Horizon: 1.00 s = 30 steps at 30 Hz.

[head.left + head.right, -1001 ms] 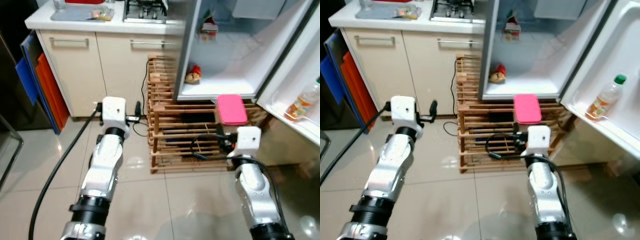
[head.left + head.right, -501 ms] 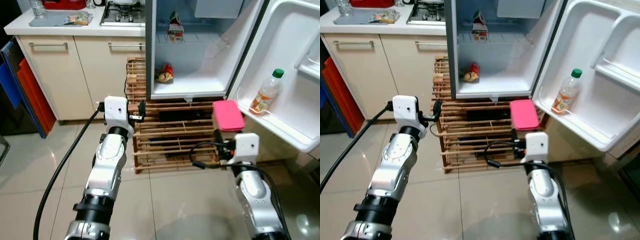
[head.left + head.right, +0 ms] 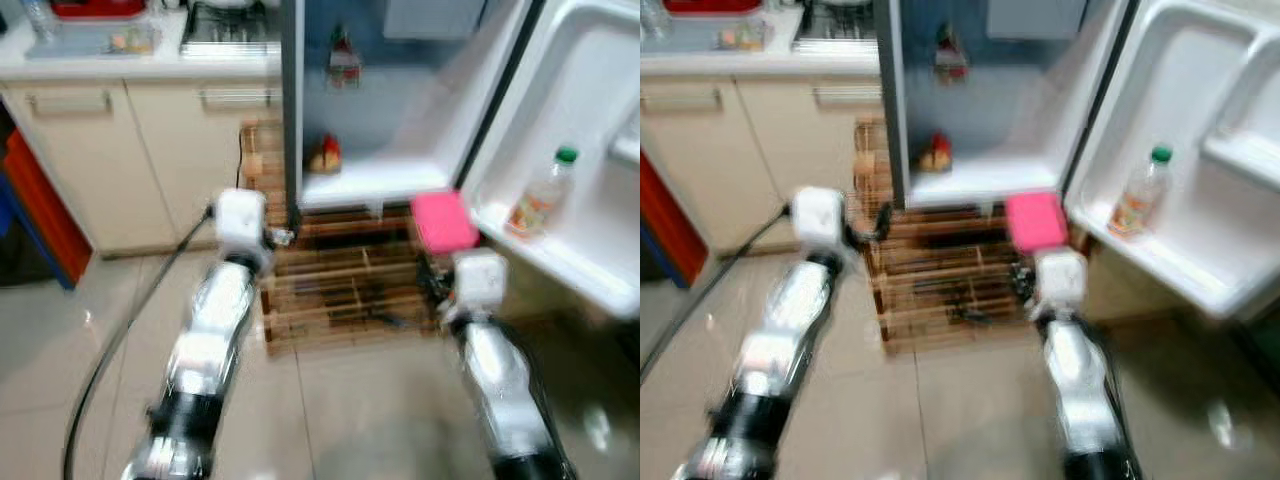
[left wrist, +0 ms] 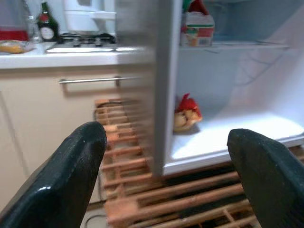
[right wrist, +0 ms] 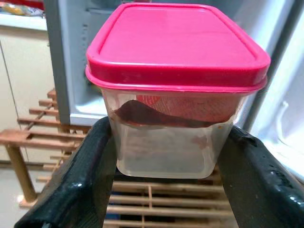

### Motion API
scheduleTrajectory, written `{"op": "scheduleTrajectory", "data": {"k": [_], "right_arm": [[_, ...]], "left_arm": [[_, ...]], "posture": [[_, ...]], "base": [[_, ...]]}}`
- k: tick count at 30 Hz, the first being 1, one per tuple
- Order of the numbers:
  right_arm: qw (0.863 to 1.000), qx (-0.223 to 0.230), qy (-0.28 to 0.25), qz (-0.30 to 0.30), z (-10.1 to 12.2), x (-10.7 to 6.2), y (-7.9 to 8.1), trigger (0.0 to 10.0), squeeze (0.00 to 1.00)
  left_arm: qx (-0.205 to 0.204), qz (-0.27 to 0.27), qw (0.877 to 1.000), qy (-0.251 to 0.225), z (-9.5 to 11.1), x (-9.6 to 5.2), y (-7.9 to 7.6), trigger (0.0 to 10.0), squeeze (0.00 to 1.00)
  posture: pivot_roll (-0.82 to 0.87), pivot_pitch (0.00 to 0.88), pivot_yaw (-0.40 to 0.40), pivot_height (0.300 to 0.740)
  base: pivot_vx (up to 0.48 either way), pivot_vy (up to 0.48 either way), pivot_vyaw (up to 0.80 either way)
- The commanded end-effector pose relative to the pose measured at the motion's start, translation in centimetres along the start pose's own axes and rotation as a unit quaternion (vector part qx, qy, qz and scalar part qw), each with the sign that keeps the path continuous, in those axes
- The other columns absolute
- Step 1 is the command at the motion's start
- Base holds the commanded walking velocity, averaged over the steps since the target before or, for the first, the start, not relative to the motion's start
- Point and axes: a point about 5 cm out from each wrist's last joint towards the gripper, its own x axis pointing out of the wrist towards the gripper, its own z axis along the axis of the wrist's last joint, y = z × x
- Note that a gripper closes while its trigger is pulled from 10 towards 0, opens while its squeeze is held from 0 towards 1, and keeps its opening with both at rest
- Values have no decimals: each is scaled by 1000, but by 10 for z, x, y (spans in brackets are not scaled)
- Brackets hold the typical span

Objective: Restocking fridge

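Clear plastic tub w/ smooth pink plastic lid (image 5: 176,90) sitting betw. glossy black fingers (image 5: 80,185) of right gripper (image 5: 164,175). Slatted bare-wood rack (image 3: 340,290) looking matt. Pale floor tiles (image 3: 90,340) shining, v. glossy. White fridge interior (image 4: 237,123) looking smooth plastic. Silver arm shells (image 3: 205,340) gleaming like metal.

Glossy pale tiled floor (image 3: 60,350) before me, cream cabinets (image 3: 150,150) under a white worktop (image 3: 90,62), slatted wooden rack (image 3: 340,290) beside them
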Motion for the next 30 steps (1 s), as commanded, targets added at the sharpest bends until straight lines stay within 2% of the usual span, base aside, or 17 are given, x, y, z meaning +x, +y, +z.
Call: {"op": "scheduleTrajectory", "data": {"k": [1,12,13,17,23,30], "right_arm": [[1000,-10,6,-23,-2,-2,-16,0,0],[999,-12,-2,-30,2,6,-18,0,0],[999,-13,-1,-30,2,6,-19,0,0],[999,-13,-1,-29,1,6,-18,0,0],[1000,-16,-2,-27,1,7,-19,0,0],[1000,-18,-2,-18,2,9,-18,0,0]], "left_arm": [[-3,-28,1000,-2,2,2,-16,10000,0],[12,-51,998,-18,9,6,-23,10000,0],[30,-47,998,-30,12,6,-26,10000,0],[32,-63,997,-24,11,6,-32,10000,0],[8,-52,998,-16,10,7,-27,10000,0],[6,-37,999,-10,7,5,-24,10000,0]], "posture": [[-131,0,-12,740],[-127,0,-8,740],[-126,0,-8,740],[-126,0,-11,740],[-122,0,-16,740],[-114,0,-28,740]], "base": [[480,0,0],[480,0,0],[0,0,0],[0,0,0],[318,-356,0],[353,-323,0]]}}
